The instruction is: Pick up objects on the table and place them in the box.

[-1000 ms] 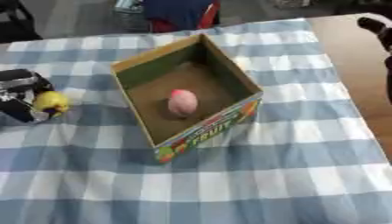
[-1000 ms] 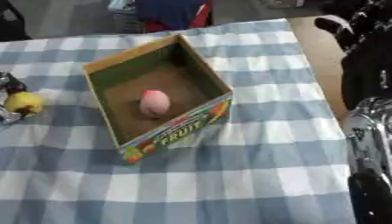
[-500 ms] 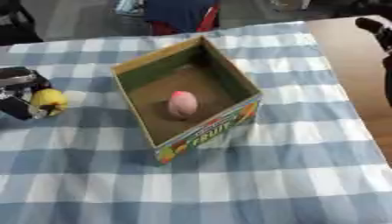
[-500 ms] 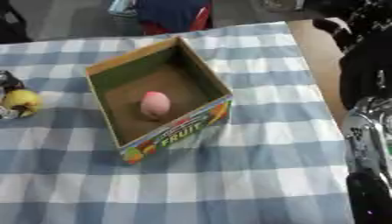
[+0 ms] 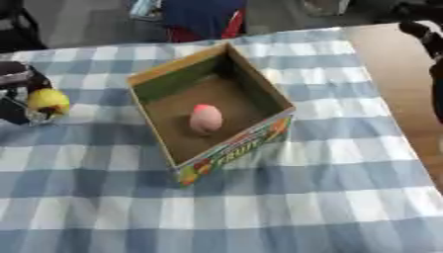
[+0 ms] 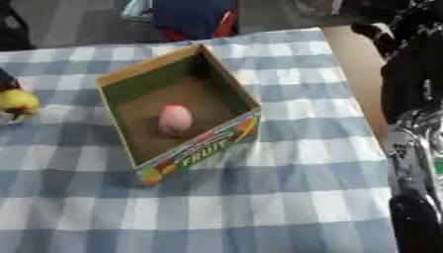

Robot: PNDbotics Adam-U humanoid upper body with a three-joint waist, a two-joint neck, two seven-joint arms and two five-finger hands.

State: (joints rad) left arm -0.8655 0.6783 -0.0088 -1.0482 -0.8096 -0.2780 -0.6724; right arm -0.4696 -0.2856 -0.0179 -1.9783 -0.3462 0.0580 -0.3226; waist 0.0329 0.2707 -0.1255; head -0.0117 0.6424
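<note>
An open cardboard box (image 5: 259,94) with "FRUIT" printed on its front stands mid-table, and a pink rounded object (image 5: 206,118) lies on its floor. At the table's left edge my left hand (image 5: 16,94) is curled round a yellow fruit (image 5: 48,101), holding it just over the cloth, well left of the box. My right hand (image 6: 387,30) shows as a dark shape at the upper right, beyond the table's right side and far from the box.
A blue-and-white checked cloth (image 5: 259,207) covers the table, with bare wood (image 5: 389,64) along its right side. My right arm (image 6: 415,148) fills the right edge of the right eye view. A dark blue and red chair (image 5: 203,17) stands behind the table.
My left hand has carried the yellow fruit a little up. The box and the pink object have stayed put.
</note>
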